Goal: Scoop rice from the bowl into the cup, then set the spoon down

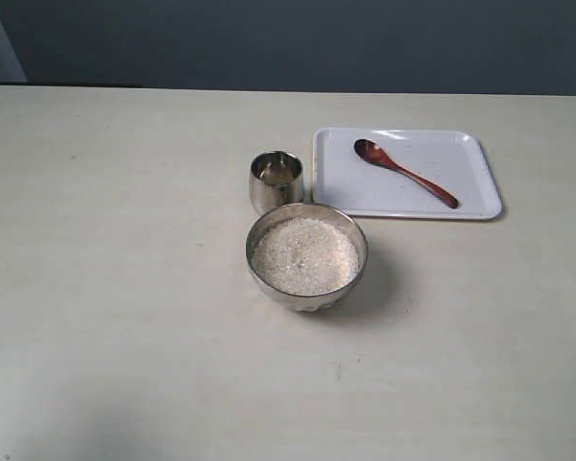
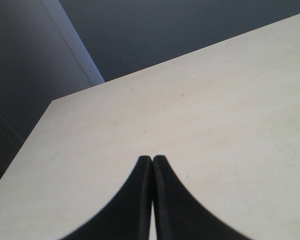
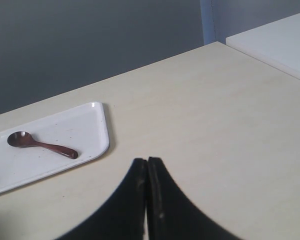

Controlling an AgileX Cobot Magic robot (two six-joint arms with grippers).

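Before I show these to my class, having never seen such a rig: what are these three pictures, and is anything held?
A two-armed robot. One picture is from a camera off the arms, overlooking the table. There stand a steel bowl of rice, a small steel cup just behind it, and a white tray bearing a wooden spoon. The other two come from cameras on each wrist: the dark shapes are the left gripper and right gripper, both with jaws shut on nothing.

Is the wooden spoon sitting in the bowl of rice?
No, the spoon lies on the white tray, apart from the bowl of rice.
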